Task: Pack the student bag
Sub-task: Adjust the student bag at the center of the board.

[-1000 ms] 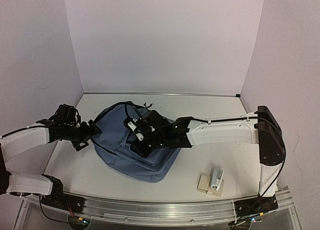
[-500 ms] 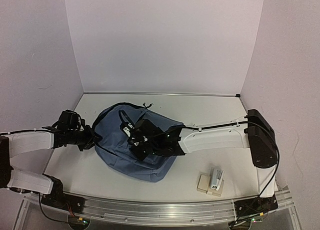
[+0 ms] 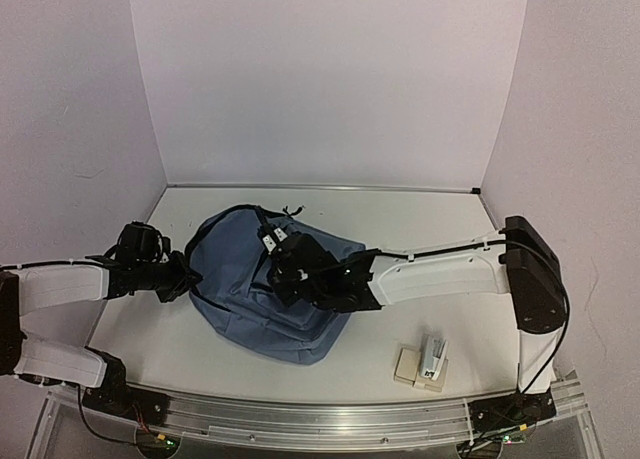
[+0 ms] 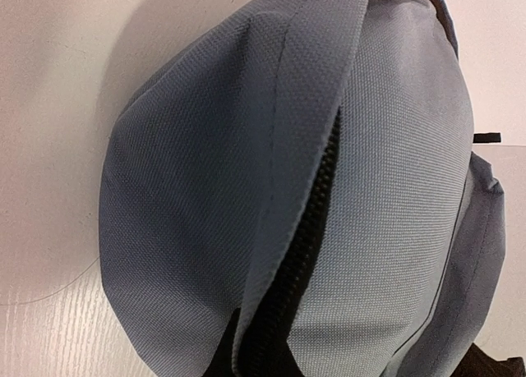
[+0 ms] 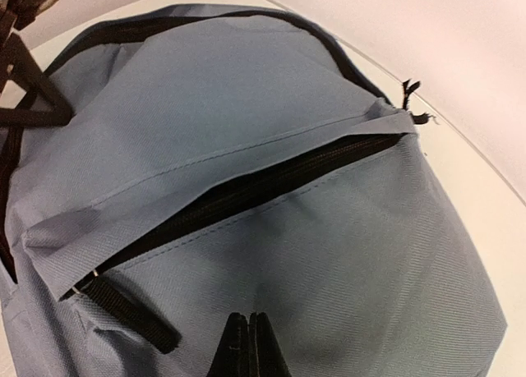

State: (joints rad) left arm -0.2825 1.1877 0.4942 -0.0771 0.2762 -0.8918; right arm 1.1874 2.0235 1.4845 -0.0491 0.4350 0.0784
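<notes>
The student bag [image 3: 250, 304], a soft slate-blue backpack, lies in the middle of the table. Its dark zipper [image 4: 316, 200] runs toward my left gripper [image 4: 263, 356], which is shut on the fabric edge beside that zipper at the bag's left side [image 3: 183, 277]. My right gripper [image 5: 249, 318] is over the bag's front [image 3: 280, 277]. Its tips are shut, and the front-pocket fabric lies smooth beneath them. Above them the front pocket's zipper [image 5: 246, 192] gapes open, with a dark pull strap [image 5: 127, 315] at its left end.
A small white and grey object [image 3: 431, 355] rests on beige pads [image 3: 406, 367] near the front right of the table. Lilac walls close in the back and both sides. The rail with the arm bases [image 3: 300, 424] runs along the near edge.
The left jaws have closed on the bag's edge after standing open beside it. The right jaws have shut too, and that gripper shifted left and then slightly back over the bag.
</notes>
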